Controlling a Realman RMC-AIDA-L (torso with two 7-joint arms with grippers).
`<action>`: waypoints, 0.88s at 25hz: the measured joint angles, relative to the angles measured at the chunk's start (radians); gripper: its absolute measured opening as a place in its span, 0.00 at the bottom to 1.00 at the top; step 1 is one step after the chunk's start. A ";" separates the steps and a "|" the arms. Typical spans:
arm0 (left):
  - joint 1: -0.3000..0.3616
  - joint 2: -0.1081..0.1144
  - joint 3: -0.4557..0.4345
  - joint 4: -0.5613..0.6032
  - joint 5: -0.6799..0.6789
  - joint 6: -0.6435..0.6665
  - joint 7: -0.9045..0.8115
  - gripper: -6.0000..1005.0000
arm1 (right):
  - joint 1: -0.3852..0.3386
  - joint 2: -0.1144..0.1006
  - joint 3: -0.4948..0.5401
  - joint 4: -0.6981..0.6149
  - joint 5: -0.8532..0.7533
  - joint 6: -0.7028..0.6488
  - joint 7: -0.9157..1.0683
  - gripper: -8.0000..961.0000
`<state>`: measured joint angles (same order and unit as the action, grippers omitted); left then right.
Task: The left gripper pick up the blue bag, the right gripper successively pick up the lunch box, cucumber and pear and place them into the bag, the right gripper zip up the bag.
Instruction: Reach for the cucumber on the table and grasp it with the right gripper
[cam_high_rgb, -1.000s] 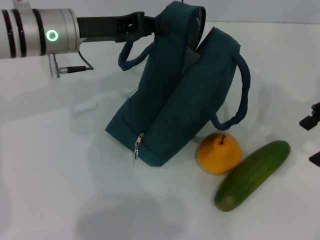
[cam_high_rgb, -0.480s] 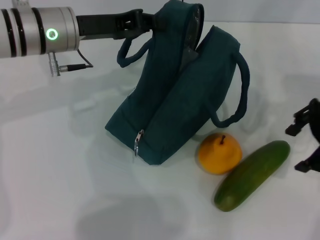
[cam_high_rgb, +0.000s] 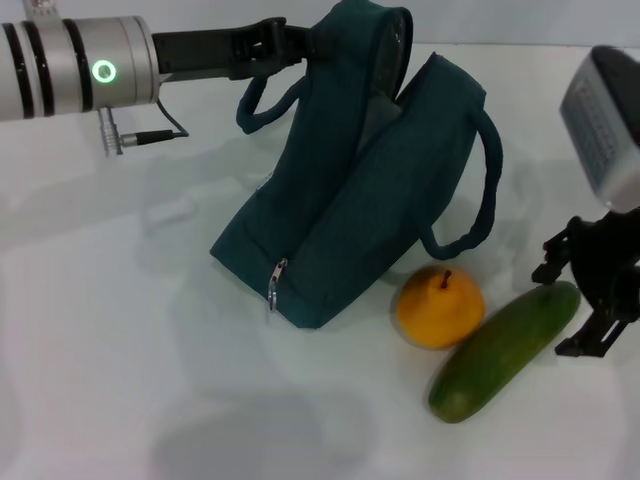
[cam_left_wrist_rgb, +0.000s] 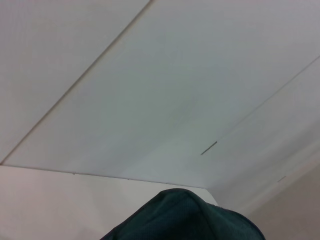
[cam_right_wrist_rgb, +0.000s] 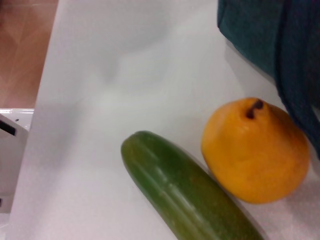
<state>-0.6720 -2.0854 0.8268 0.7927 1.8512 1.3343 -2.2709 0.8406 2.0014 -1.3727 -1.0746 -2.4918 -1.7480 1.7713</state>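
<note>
Nearest the robot, on the white counter (cam_high_rgb: 120, 380), the thick, smooth dark green cucumber (cam_high_rgb: 505, 350) is seen lying on a slant, with the round yellow-orange pear (cam_high_rgb: 440, 306) touching or just beside its flank; in the right wrist view the two are shown side by side. At the cucumber's far end the right gripper (cam_high_rgb: 588, 292), a black multi-fingered claw under a grey-white wrist housing, is held with its fingers spread and nothing between them, just beside the tip and not closed on anything. Behind the pear the dark teal-blue fabric bag (cam_high_rgb: 350, 200) is propped up at a tilt, its mouth gaping at the top, a metal zip pull hanging at its lower front corner and one loop handle arching toward the right. Farthest back, the left gripper (cam_high_rgb: 285, 45), a black claw on a silver wrist with a green ring light, is clamped on the bag's upper edge, so that the opening is kept raised. No clear lunch box can be seen on the counter; whether it lies inside the bag cannot be told. The cucumber step is judged to be in hand. For the next move, the open claw would need to be lowered astride the cucumber and closed, care being taken that the neighbouring pear is not knocked.
</note>
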 joint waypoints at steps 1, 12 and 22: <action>-0.002 0.000 0.000 0.000 0.000 0.001 0.000 0.06 | 0.002 0.003 -0.007 0.000 -0.001 0.001 0.000 0.88; -0.005 0.001 0.000 -0.004 -0.001 0.006 0.001 0.06 | 0.005 0.014 -0.142 0.001 -0.002 0.069 0.007 0.87; -0.006 0.002 0.000 -0.004 -0.001 0.008 0.001 0.06 | 0.004 0.022 -0.195 0.001 0.004 0.075 0.032 0.86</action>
<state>-0.6780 -2.0831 0.8268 0.7884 1.8498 1.3420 -2.2702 0.8451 2.0232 -1.5679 -1.0735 -2.4877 -1.6735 1.8032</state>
